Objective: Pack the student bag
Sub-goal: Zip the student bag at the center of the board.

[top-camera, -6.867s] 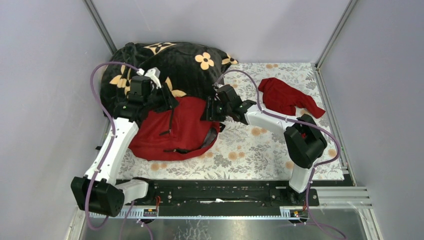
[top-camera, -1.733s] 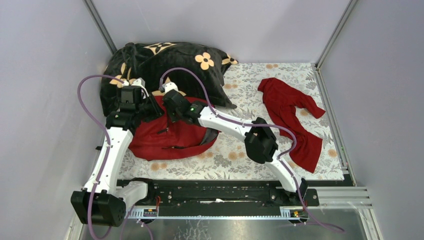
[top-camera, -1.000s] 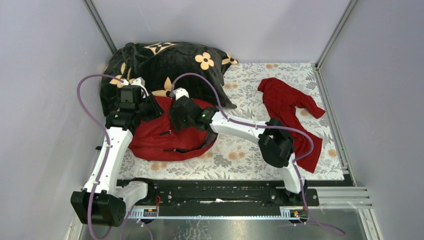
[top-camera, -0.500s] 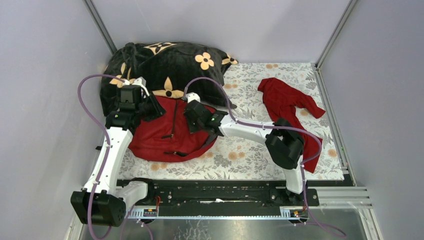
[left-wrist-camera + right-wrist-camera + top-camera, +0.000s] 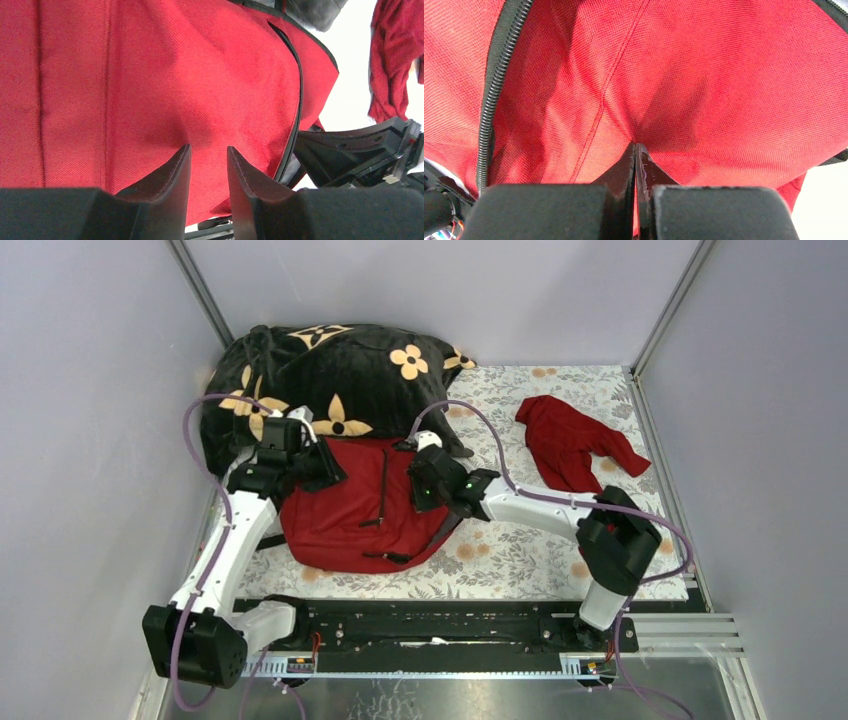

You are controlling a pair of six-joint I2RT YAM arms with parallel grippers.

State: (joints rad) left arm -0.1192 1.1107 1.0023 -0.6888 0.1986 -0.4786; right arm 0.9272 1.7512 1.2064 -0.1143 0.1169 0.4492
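The student bag point(image 5: 350, 510), dark red with black zipper lines, lies flat on the floral mat at left centre. My left gripper point(image 5: 318, 468) is at its upper left corner. In the left wrist view this gripper point(image 5: 209, 150) has its fingers a little apart, with the bag's fabric point(image 5: 150, 75) lying smooth beyond the tips. My right gripper point(image 5: 420, 485) sits at the bag's right edge. Close up, it point(image 5: 635, 146) is shut on a thin fold of the red fabric point(image 5: 724, 75), beside a black zipper point(image 5: 494, 100).
A black plush blanket with orange flowers point(image 5: 340, 370) is heaped behind the bag, touching its top. A limp red garment point(image 5: 570, 435) lies at the back right of the floral mat point(image 5: 520, 540). Grey walls enclose three sides.
The right gripper has closed on the bag's fabric and pulled right. The bag and the left gripper have shifted right with it, away from the left wall.
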